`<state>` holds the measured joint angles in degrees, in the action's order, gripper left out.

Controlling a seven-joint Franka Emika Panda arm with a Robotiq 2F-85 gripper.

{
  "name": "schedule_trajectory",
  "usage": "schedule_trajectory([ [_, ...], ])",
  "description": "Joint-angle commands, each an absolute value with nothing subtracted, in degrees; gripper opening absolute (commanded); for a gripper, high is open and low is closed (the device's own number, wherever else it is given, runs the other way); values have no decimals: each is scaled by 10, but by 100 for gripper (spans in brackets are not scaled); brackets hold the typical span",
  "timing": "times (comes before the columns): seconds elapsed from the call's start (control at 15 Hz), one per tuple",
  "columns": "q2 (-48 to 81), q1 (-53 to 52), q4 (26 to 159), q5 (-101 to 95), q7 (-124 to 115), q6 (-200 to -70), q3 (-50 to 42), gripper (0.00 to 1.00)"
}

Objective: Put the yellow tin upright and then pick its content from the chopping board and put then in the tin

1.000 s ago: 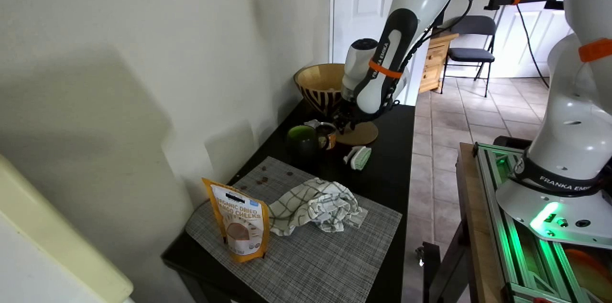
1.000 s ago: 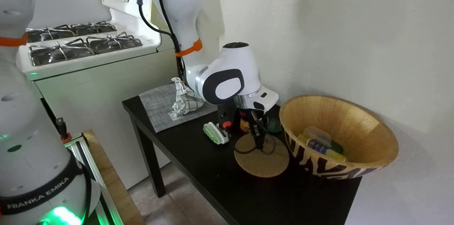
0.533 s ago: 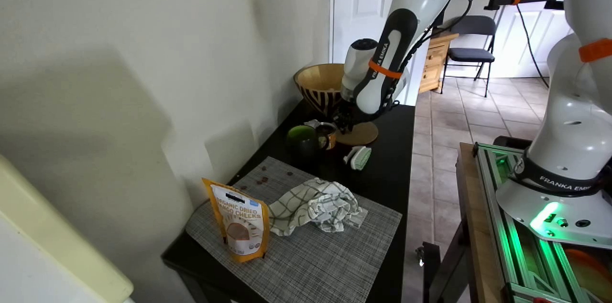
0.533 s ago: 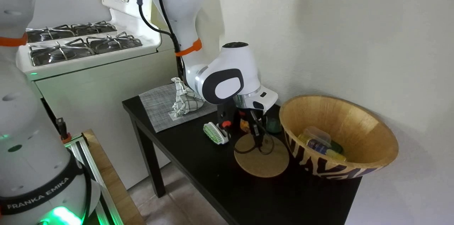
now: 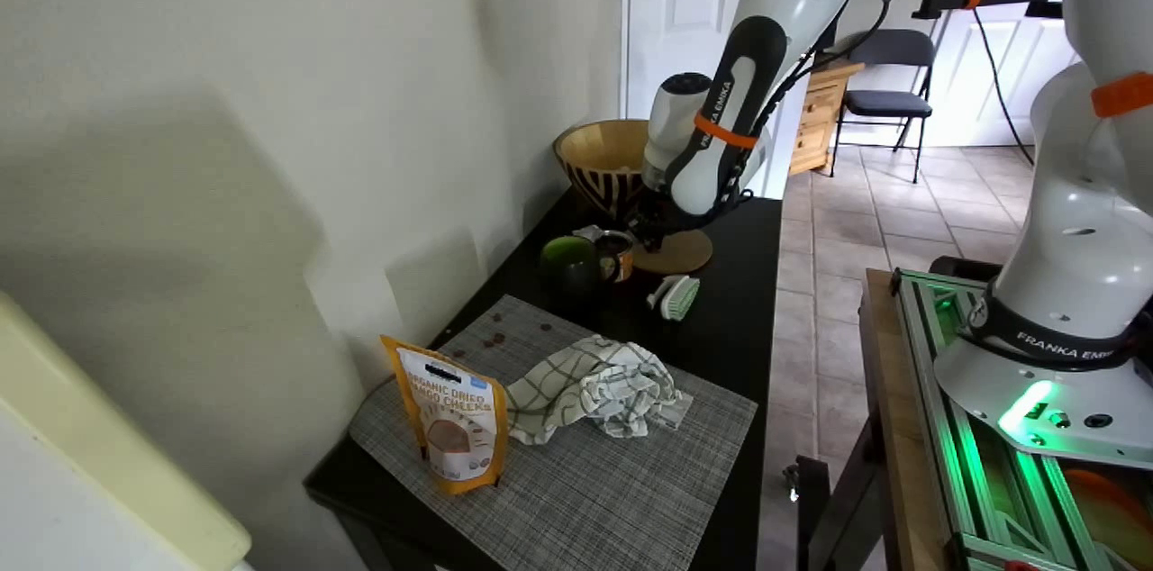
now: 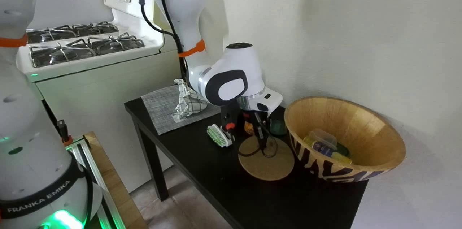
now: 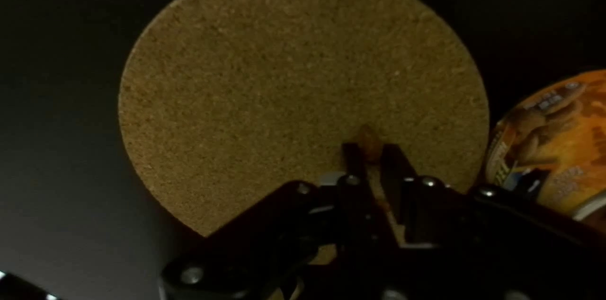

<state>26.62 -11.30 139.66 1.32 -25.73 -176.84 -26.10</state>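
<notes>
Grainy chopping board (image 7: 284, 77), metal-rimmed tin (image 7: 558, 134), wooden bowl (image 6: 368, 135)

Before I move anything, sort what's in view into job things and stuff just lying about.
For the job: yellow tin; chopping board; small reddish-brown piece between the jaws.

Lying about: green mug; brush; checked cloth; mango pouch; grey placemat; wooden bowl.
</notes>
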Motion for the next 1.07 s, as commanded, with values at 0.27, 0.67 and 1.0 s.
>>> schedule_trajectory([
  [0.27,253,-133,1415,28,-246,-1775,-278,3],
  [0.67,192,-194,1451,9,-248,-1784,-337,3],
  [1.0,153,-253,1465,-15,-258,-1794,-387,3],
])
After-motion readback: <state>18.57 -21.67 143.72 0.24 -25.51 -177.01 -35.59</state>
